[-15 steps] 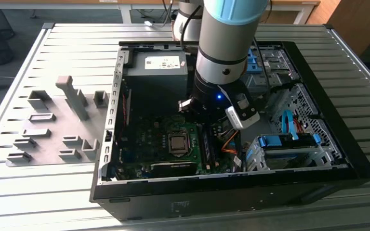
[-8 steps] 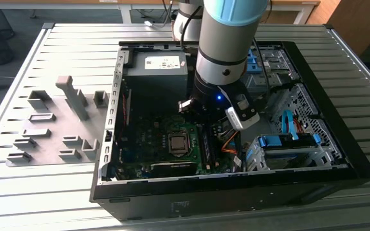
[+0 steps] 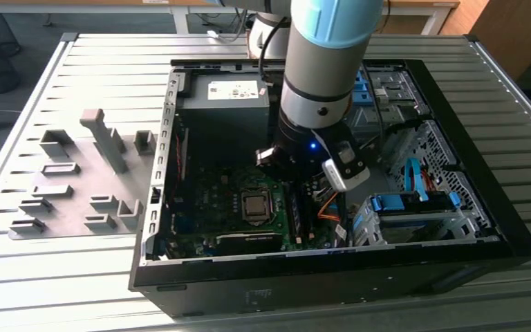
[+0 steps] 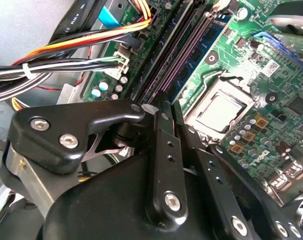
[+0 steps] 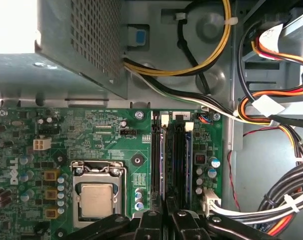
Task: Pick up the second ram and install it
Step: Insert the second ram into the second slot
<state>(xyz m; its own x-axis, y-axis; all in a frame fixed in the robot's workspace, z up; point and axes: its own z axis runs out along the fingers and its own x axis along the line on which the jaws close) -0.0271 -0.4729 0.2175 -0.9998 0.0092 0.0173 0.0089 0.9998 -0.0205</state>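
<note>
The second ram (image 4: 204,45), a blue-green stick with dark chips, stands on edge in a long black slot beside the CPU socket (image 4: 219,112). In the first wrist view it is a thin bluish strip (image 5: 164,160) in line with my gripper (image 5: 166,204). In the second wrist view the gripper (image 4: 164,102) has its black fingers drawn together over the stick's middle, and they hide that part of it. In the exterior view the arm reaches down into the open computer case (image 3: 339,270), and the ram (image 3: 295,211) shows dark below the gripper (image 3: 289,178).
A similar bluish strip (image 5: 188,165) fills another slot nearer the cables. Coloured cable bundles (image 5: 271,115) crowd that side. The power supply (image 3: 224,97) sits at the case's far end and a blue drive cage (image 3: 413,204) is on the exterior view's right. A grey fixture plate (image 3: 72,180) lies outside the case.
</note>
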